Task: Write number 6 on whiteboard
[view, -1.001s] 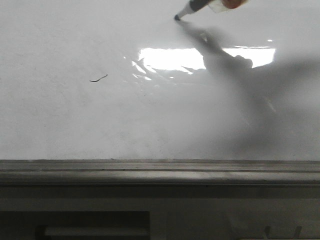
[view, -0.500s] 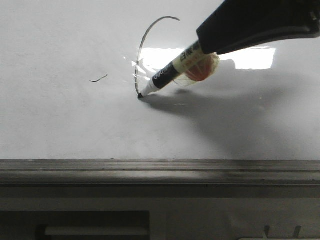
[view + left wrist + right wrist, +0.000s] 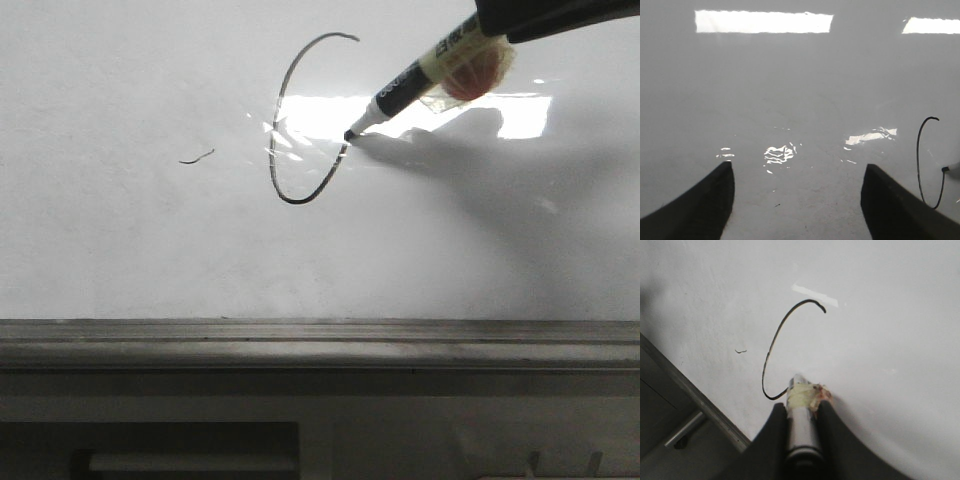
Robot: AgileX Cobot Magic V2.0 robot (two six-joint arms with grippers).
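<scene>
Right tool (image 3: 801, 416) mostly cut off at the front view's upper edge; its fingers are clamped on a marker (image 3: 420, 80). Marker label print too small to read; tape wad (image 3: 470, 72) on the barrel. The number 6 (image 3: 283, 120) sits mid whiteboard (image 3: 120, 250), unfinished: tall curve, loop not joined. Marker tip touches the line's free end, right of the curve. Left tool (image 3: 797, 200) spread wide, empty, stroke beside its finger. Short squiggle (image 3: 197, 157) lies left, apart.
</scene>
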